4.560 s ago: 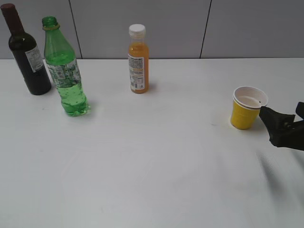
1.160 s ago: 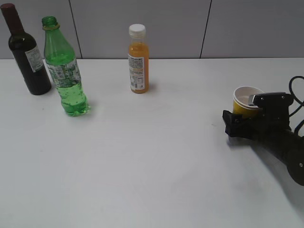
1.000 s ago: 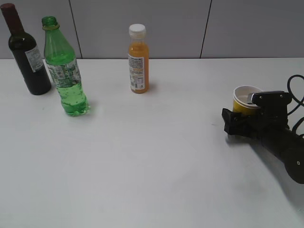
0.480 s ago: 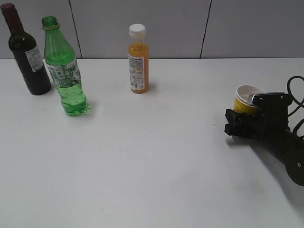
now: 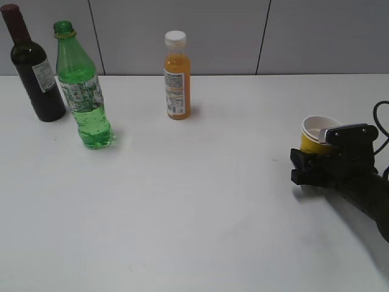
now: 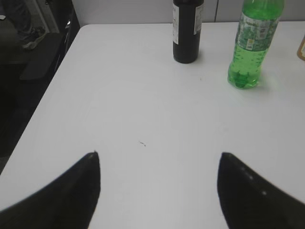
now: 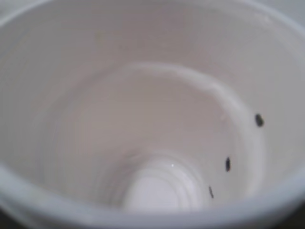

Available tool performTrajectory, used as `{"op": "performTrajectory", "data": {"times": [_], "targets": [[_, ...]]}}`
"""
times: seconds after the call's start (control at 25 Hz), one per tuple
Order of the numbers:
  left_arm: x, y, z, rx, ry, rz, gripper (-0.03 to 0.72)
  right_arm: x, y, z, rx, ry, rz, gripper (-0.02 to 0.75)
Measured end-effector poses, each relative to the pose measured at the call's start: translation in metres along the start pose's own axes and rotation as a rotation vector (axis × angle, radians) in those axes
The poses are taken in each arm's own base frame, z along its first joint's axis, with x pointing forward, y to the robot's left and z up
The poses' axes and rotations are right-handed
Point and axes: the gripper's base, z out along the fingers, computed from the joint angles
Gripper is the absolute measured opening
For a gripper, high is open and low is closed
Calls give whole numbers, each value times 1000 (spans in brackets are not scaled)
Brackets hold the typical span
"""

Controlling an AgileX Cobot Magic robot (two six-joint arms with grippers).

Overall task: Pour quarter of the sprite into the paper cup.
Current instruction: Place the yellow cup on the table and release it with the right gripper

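The sprite, a tall green bottle with a green cap, stands at the back left; it also shows in the left wrist view. The yellow paper cup is at the right, tilted a little. My right gripper is shut around its lower part. The right wrist view is filled by the cup's white, empty inside with a few dark specks. My left gripper is open and empty over bare table, well short of the sprite. It is out of the exterior view.
A dark wine bottle stands just left of the sprite, also in the left wrist view. An orange juice bottle with a white cap stands at the back middle. The table's left edge drops to a dark floor.
My right gripper came in from the right edge and closed round the paper cup. In the last second the cup shifted slightly right and toward the front with it.
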Motion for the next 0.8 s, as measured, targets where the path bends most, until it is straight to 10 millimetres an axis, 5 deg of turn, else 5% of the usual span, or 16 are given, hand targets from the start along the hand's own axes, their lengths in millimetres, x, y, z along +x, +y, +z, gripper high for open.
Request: {"op": "performTrajectory", "data": {"times": [0.56,0.8], "targets": [[0,0,0,0,0,0,583,-27,42,-6,-477,-75,-179,447],[0,0,0,0,0,0,583,-43,79,4,-769,-137,-282,447]]}}
